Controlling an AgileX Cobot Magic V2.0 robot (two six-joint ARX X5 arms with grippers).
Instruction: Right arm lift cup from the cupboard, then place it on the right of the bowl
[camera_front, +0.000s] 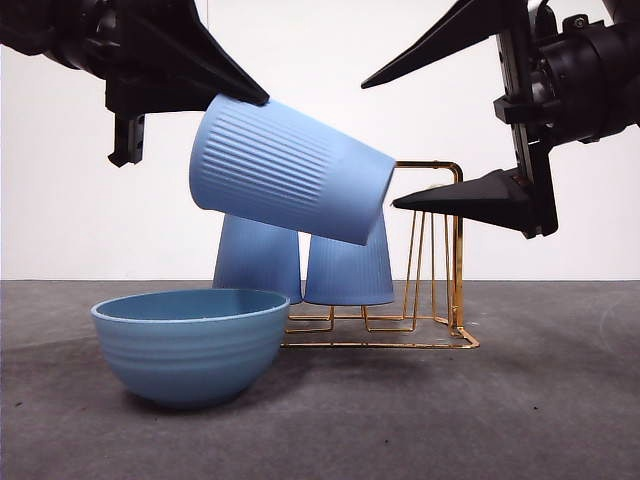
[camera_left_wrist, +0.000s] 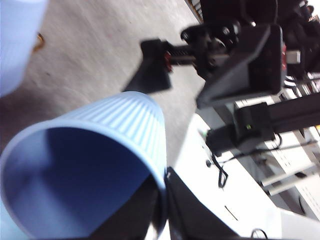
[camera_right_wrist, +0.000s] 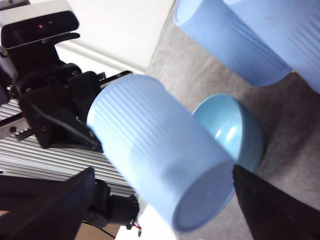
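Observation:
The ribbed light-blue cup (camera_front: 290, 185) hangs tilted in the air above the bowl (camera_front: 190, 345), its base pointing right. My left gripper (camera_front: 250, 100) is shut on the cup's rim; in the left wrist view the jaws (camera_left_wrist: 162, 200) pinch the rim of the cup (camera_left_wrist: 100, 165). My right gripper (camera_front: 380, 143) is open, with one jaw above and one below the cup's base. In the right wrist view the cup (camera_right_wrist: 155, 150) lies between its spread jaws (camera_right_wrist: 160, 172), not touched. The gold cupboard (camera_front: 440, 250) stands behind.
Two more blue cups (camera_front: 258, 255) (camera_front: 348, 265) stand upside down on the cupboard, behind the held cup. The bowl (camera_right_wrist: 240, 130) sits on the grey table at front left. Bare grey table (camera_front: 540, 400) lies to the right of the bowl.

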